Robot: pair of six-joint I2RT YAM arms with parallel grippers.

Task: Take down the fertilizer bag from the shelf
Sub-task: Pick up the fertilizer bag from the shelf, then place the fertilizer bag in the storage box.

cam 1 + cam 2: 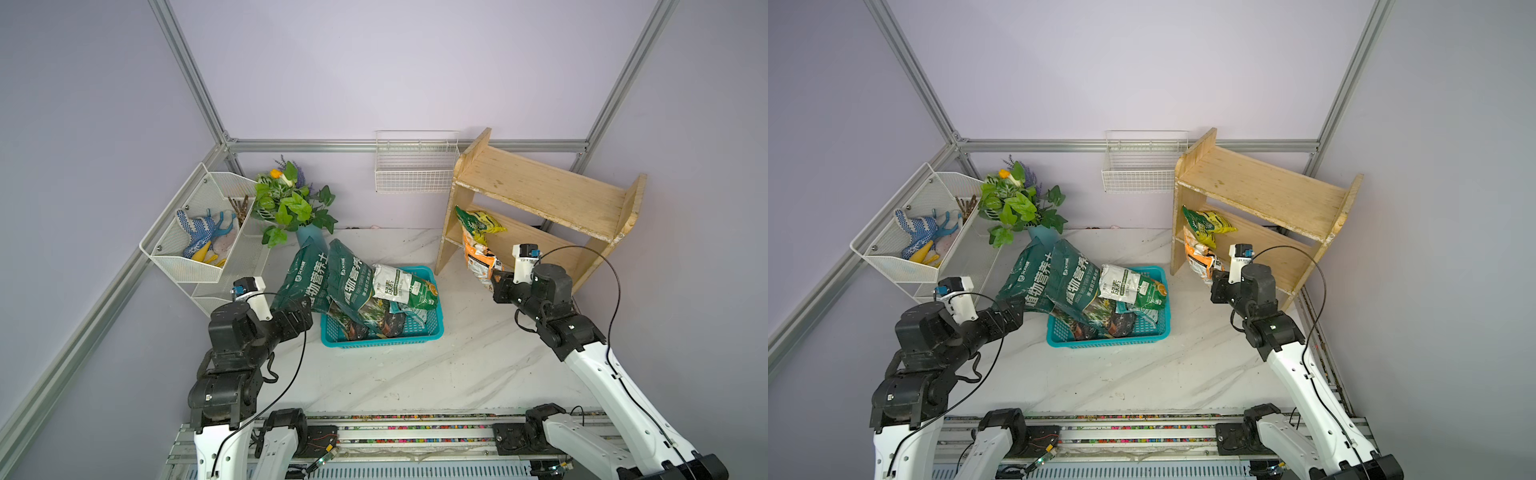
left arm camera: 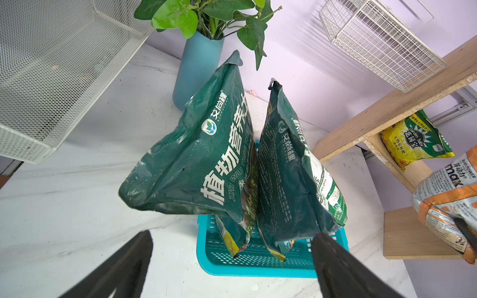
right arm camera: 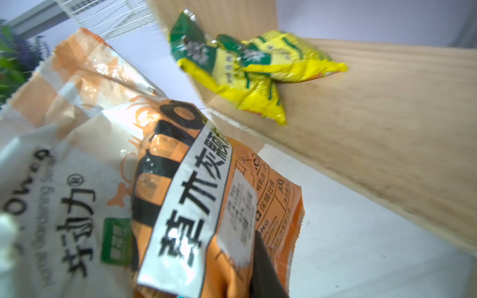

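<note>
— What stands along the counter's left edge?
— The white mesh tiered rack [image 1: 195,237]. Just right of it is the left gripper [image 2: 232,233], jaws spread wide and holding nothing. It faces two dark green soil bags [image 1: 353,282] that stand in the teal basket [image 1: 382,338] and lean out over its left rim.
— Behind those?
— A blue vase of leaves [image 1: 309,237], near the back edge. A white-and-green bag [image 1: 399,284] lies across the basket's right side.
— Any room to move?
— The marble counter [image 1: 415,374] shows bare in front of the basket, and in the strip between the basket and the shelf [image 1: 540,187]. The shelf fills the back right corner — a white wire wall basket [image 1: 415,166] hangs just left of its top.
— And the task's bag?
— The orange-and-white fertilizer bag [image 1: 478,259] hangs at the front left corner of the lower tier, mostly out past its edge. The right gripper [image 1: 495,277] is pinched narrow on the bag's lower end. A yellow-and-green bag [image 1: 482,222] rests on that tier behind it.
</note>
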